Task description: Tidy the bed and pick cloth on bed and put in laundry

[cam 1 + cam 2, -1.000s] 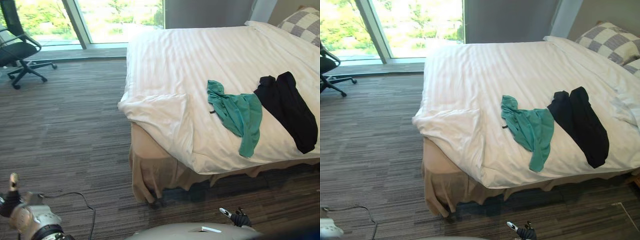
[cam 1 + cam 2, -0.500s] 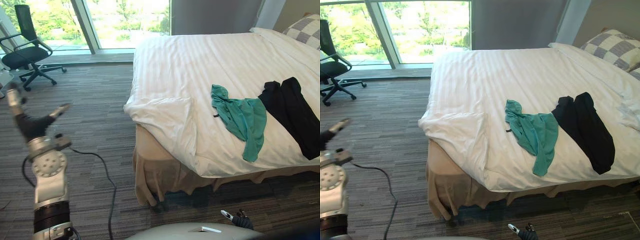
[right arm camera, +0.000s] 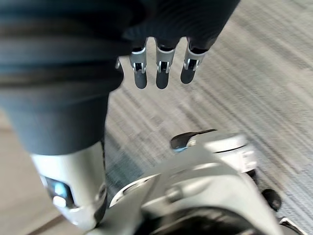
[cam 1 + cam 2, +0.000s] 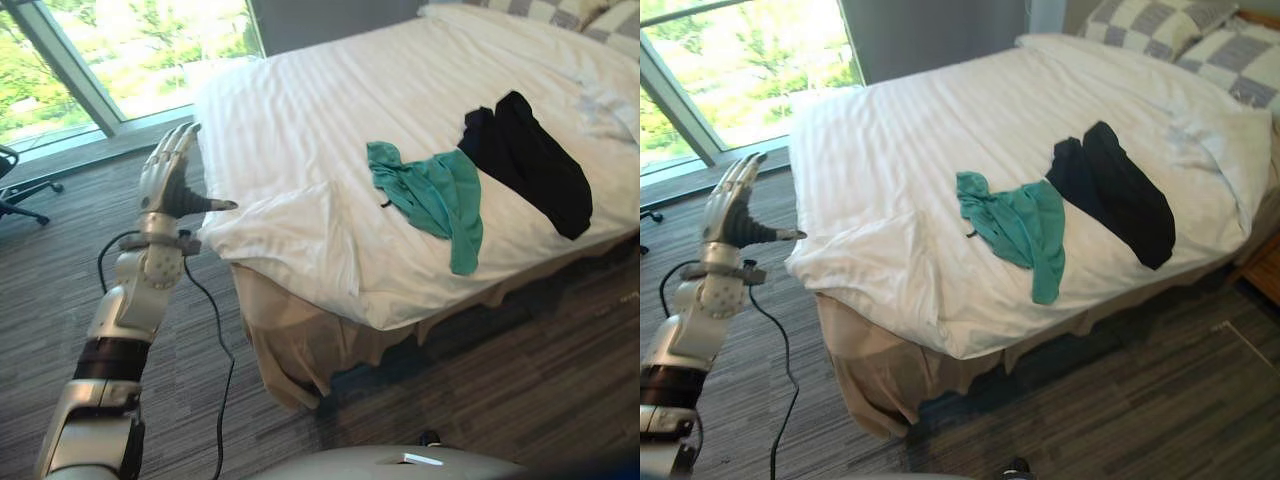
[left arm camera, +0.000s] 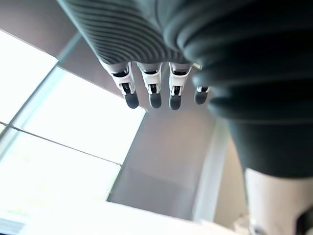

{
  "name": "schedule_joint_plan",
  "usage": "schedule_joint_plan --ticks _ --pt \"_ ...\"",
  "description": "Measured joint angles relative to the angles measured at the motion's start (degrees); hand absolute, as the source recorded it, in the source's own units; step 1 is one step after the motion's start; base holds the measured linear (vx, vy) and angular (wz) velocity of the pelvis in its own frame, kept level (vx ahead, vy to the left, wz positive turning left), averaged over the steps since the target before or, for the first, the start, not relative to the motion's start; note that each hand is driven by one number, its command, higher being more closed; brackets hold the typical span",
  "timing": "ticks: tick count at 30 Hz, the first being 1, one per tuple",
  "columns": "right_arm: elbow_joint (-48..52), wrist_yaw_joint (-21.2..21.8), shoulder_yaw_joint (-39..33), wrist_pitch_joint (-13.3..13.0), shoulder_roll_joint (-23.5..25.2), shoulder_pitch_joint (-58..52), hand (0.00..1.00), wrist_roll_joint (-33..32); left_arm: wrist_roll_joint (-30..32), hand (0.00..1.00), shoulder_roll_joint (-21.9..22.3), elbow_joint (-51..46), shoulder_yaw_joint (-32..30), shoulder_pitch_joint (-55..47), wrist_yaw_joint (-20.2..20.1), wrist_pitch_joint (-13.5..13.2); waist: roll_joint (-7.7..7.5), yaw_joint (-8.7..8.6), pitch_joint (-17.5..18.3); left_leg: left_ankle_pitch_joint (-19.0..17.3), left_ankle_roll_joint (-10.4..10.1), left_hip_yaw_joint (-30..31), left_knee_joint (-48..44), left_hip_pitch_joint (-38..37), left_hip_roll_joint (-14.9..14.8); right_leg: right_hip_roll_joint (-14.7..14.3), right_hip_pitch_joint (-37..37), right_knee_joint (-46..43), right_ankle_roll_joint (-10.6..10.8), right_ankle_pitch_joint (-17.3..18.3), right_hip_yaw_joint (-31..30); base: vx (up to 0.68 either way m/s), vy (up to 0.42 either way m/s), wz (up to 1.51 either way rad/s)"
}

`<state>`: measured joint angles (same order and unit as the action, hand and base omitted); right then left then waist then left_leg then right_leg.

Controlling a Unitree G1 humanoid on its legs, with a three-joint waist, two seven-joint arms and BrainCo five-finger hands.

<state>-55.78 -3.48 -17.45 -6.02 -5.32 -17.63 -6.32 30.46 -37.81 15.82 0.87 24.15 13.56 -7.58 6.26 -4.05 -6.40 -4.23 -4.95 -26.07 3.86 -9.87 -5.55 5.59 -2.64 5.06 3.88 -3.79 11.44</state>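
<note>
Nearest to us, our right hand [image 3: 162, 71] hangs low over the carpet [image 4: 560, 340], fingers straight and apart, holding nothing. Our left hand [image 4: 168, 180] is raised just beside the foot corner of the bed [image 4: 330, 90], fingers extended together, thumb pointing toward the mattress, also empty and clear of the sheet.

At that corner the white duvet lies in a rumpled, turned-back flap [image 4: 290, 225], which we judge needs smoothing flat.

Further onto the bed lies the green cloth [image 4: 432, 195], crumpled at its upper end and trailing toward the near edge of the mattress. Right beside it, touching or nearly so, lies the black cloth [image 4: 528, 160], spread long and flat.

We expect both to be light, soft and limp. They will sag and trail if lifted by one end, and the duvet beneath may come up with a deep pinch. The green cloth's bunched upper end looks like the best place to hold it. The black one is better gathered at its middle.

Beyond are the checked pillows [image 4: 1140, 22] and the window [image 4: 130, 50].
</note>
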Motion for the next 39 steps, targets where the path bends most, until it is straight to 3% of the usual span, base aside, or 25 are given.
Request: schedule_joint_plan --ticks 7,16,21,22,26,31,39 --pt "2.23 -0.18 1.19 0.00 0.92 5.45 0.00 -0.31 0.60 0.00 -2.09 9.52 9.40 19.37 -2.51 3.49 -2.11 -1.99 -7.76 -0.02 0.21 -1.78 -4.93 9.66 -0.92 0.09 10.47 -3.30 -1.00 -1.56 -2.86 -0.11 -0.066 -0.19" --pt "11.24 -0.74 5.30 -0.26 2.76 6.35 0.00 -4.97 -0.66 0.00 -1.89 16.94 11.77 33.47 -6.68 6.04 -4.73 -0.89 -12.65 -1.92 0.30 -4.42 -12.42 20.44 -4.51 -0.64 20.39 -5.56 -2.39 -2.57 -4.39 -0.05 -0.079 -0.10" --pt "14.91 -0.78 7.15 -0.79 3.15 6.39 0.00 -8.86 -0.63 0.00 0.86 23.90 12.44 37.96 -9.88 6.14 -5.53 -1.04 -14.23 -3.20 0.43 -5.07 -16.37 24.25 -6.02 -0.95 22.82 -5.61 -2.61 -3.39 -4.50 -0.04 -0.044 -0.06" --pt "15.40 -0.69 7.21 -0.76 3.12 6.39 0.00 -9.19 -0.65 1.00 1.84 25.99 12.46 37.92 -12.08 6.19 -5.55 -0.86 -14.24 -3.78 0.42 -5.29 -17.38 24.97 -6.52 -1.18 23.35 -5.61 -2.53 -3.56 -4.59 -0.04 -0.039 -0.12" --pt "15.53 -0.56 7.26 -0.67 2.93 6.36 0.00 -10.45 -0.72 1.00 4.96 29.21 12.34 37.77 -17.11 6.78 -5.66 0.59 -14.33 -4.55 0.41 -6.32 -19.10 26.15 -7.57 -1.63 24.31 -5.58 -2.27 -4.05 -5.14 -0.02 -0.026 -0.09" --pt "16.51 -0.01 8.47 -0.77 2.59 6.37 0.00 -11.22 -1.80 1.00 5.35 29.25 13.10 37.80 -18.54 5.19 -5.67 0.51 -14.31 -5.10 0.94 -5.93 -19.58 26.78 -8.06 -1.73 24.32 -5.32 -0.33 -5.42 -5.13 -0.01 0.000 0.01" --pt "16.12 1.07 9.76 -1.21 2.54 6.34 0.00 -11.56 -1.80 1.00 4.45 30.24 19.92 33.58 -21.58 3.14 -6.46 1.46 -12.58 -5.04 0.91 -6.40 -19.94 24.08 -8.28 -1.99 20.84 -3.02 -0.13 -7.04 -5.21 -0.01 -0.001 -0.02"
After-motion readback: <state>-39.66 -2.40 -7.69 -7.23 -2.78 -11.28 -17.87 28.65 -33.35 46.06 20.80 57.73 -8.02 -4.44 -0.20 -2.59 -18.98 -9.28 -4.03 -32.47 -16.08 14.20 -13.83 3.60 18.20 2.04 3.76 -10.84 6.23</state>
